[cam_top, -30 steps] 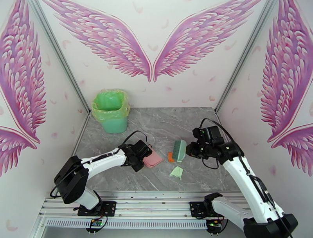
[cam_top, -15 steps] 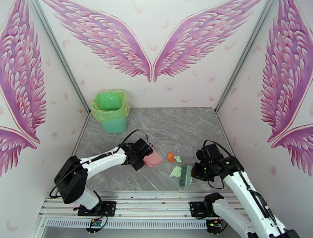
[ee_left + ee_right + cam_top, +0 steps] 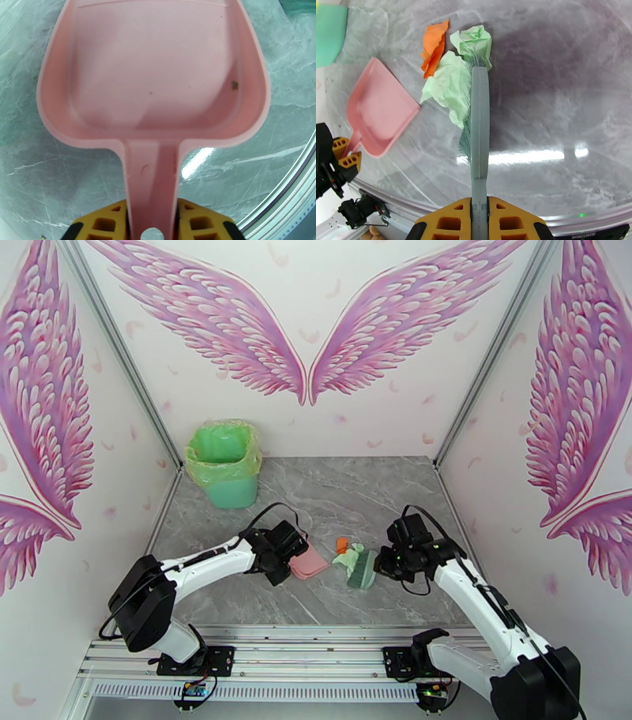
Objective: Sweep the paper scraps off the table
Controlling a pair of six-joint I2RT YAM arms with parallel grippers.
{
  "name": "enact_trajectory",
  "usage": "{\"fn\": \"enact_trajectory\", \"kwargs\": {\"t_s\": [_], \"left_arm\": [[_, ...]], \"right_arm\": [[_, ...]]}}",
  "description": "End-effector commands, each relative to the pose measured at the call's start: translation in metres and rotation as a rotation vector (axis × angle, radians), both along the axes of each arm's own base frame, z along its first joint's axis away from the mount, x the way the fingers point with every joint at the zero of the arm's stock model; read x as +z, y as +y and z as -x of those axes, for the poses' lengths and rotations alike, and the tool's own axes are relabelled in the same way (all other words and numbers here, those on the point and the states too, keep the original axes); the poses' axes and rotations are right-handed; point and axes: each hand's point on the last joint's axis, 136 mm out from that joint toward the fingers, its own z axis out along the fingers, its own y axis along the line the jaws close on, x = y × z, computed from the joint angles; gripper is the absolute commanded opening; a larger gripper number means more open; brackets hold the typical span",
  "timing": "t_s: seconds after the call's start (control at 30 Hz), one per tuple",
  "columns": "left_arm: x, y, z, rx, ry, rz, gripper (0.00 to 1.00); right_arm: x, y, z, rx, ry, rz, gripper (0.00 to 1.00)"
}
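Far left, toward the back of the table (image 3: 355,493): a green bin (image 3: 223,465) with a yellow-green liner, upright, well apart from everything else. It also shows as a green corner in the right wrist view (image 3: 330,33).

My left gripper (image 3: 286,556) sits left of centre, clenched on the handle of the pink dustpan (image 3: 308,562). In the left wrist view my yellow fingers (image 3: 106,223) press the handle from both sides, gripper (image 3: 152,221) at the bottom edge. The dustpan (image 3: 158,71) points away from me, its mouth at the far end. Its inside is bare but for a small dark speck on the right slope. Marble shows all round it and a silver rail (image 3: 284,197) crosses the lower right corner.

Just right of the dustpan lie the paper scraps (image 3: 346,554), bunched together mid-table. There is one orange scrap (image 3: 433,47) at the far side, a small mint scrap (image 3: 473,41) next to it, and a big mint scrap (image 3: 448,89) nearer. The big one reaches the corner of the dustpan (image 3: 379,108) mouth; I cannot tell if it touches. Nothing else lies between the pile and the pan.

The teal brush (image 3: 363,570) stands right against the pile on its right side. Its bristles are down, touching both mint scraps, and the orange one lies just beyond them. In the right wrist view the brush (image 3: 479,118) runs straight out from me.

My right gripper (image 3: 387,562) is clamped tight on the brush handle, shown in the right wrist view (image 3: 479,215). Right of the brush there is bare marble with a light glare.
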Motion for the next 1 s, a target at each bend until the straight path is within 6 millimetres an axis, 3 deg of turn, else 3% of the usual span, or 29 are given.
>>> {"fn": "enact_trajectory", "kwargs": {"t_s": [0.0, 0.17, 0.33, 0.53, 0.77, 0.97], "left_arm": [[0.019, -0.005, 0.000, -0.027, -0.025, 0.026, 0.05], [0.018, -0.007, 0.001, -0.040, -0.018, 0.026, 0.05], [0.017, -0.012, 0.001, -0.054, -0.009, 0.037, 0.05], [0.014, -0.020, -0.002, -0.076, -0.001, 0.037, 0.05], [0.010, -0.025, -0.010, -0.101, -0.010, 0.010, 0.05], [-0.001, -0.027, -0.016, -0.124, -0.016, -0.037, 0.04]], "right_arm": [[0.024, 0.005, -0.032, -0.011, -0.113, -0.011, 0.00], [0.037, 0.008, -0.040, 0.010, -0.135, -0.011, 0.00], [0.052, 0.005, -0.027, 0.063, -0.137, 0.011, 0.00], [0.085, -0.021, -0.027, 0.102, -0.180, 0.189, 0.00], [0.086, -0.063, -0.061, 0.139, -0.058, 0.546, 0.00], [0.080, -0.053, -0.100, 0.200, -0.015, 0.667, 0.00]]}}
